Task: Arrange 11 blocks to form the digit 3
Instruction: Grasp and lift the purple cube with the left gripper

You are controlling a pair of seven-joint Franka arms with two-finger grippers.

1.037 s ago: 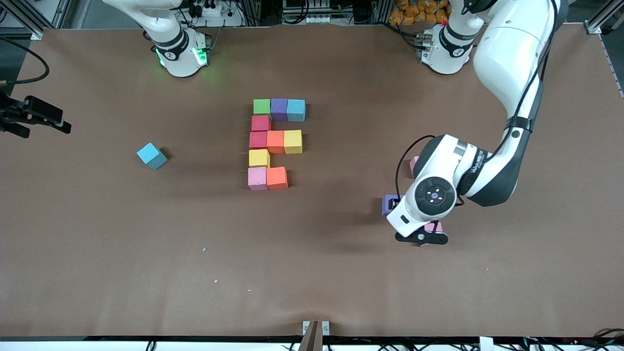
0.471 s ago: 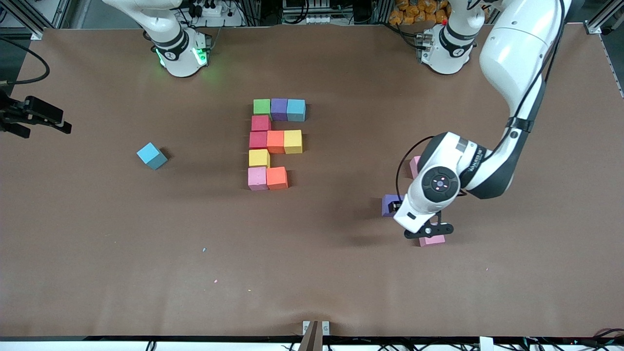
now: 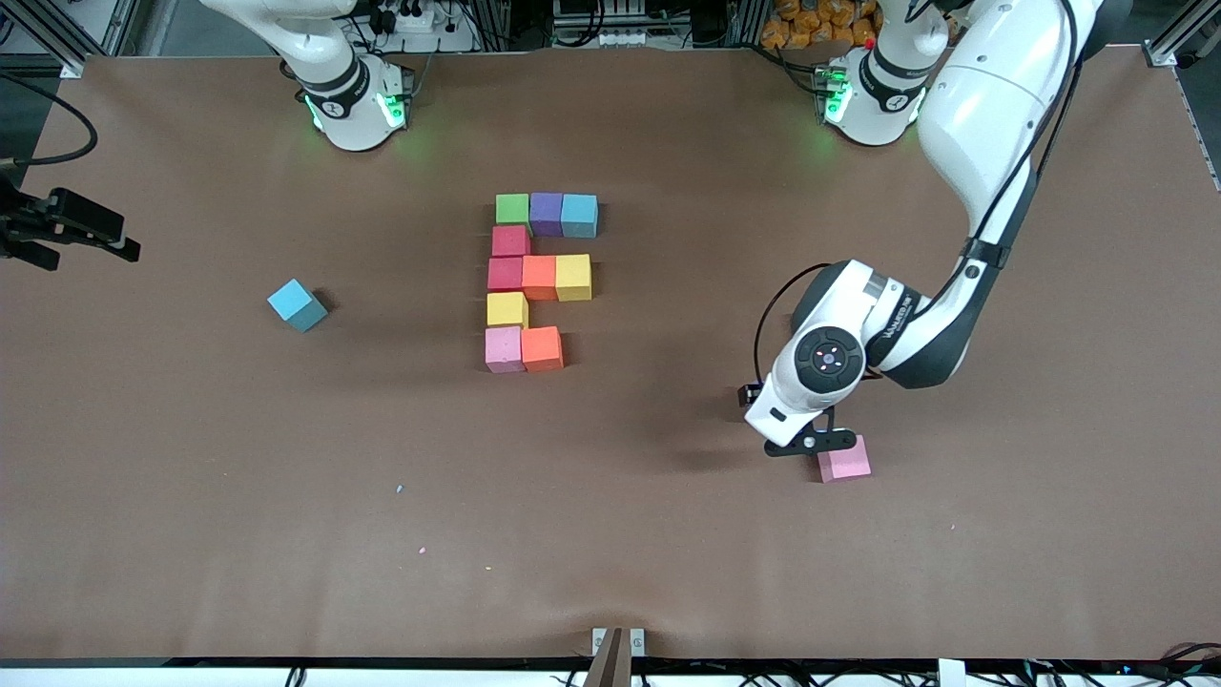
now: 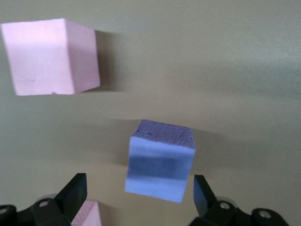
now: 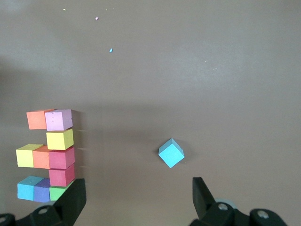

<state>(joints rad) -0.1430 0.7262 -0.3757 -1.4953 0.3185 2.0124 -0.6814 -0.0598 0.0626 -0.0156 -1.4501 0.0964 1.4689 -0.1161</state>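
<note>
Front view: the digit [image 3: 539, 281] stands at mid-table with ten cubes placed. The top row holds three cubes, the middle row three, the bottom row only two, pink and orange. The open slot lies beside the orange cube [image 3: 542, 348], toward the left arm's end of the table. One more cube is judged to finish the figure.

Loose cubes: a pink cube [image 3: 844, 459] lies toward the left arm's end, nearer the camera than the digit. A blue cube [image 3: 297, 305] lies toward the right arm's end, turned askew to the figure.

The left gripper [image 3: 799, 441] hangs low just beside the pink cube, on the side toward the digit. The left arm is by far the nearer to the loose cubes at its end.

The left wrist view shows what the front view hides: a purple cube [image 4: 161, 161] sits on the table below the spread fingers [image 4: 73, 195], not yet pinched, its faces slightly skewed to them. A second pink cube [image 4: 51, 56] lies well apart from it. In the front view the arm covers both.

The right gripper [image 5: 136, 200] waits, its fingers spread and empty, high over the right arm's end; its wrist view takes in the digit and the blue cube.
</note>
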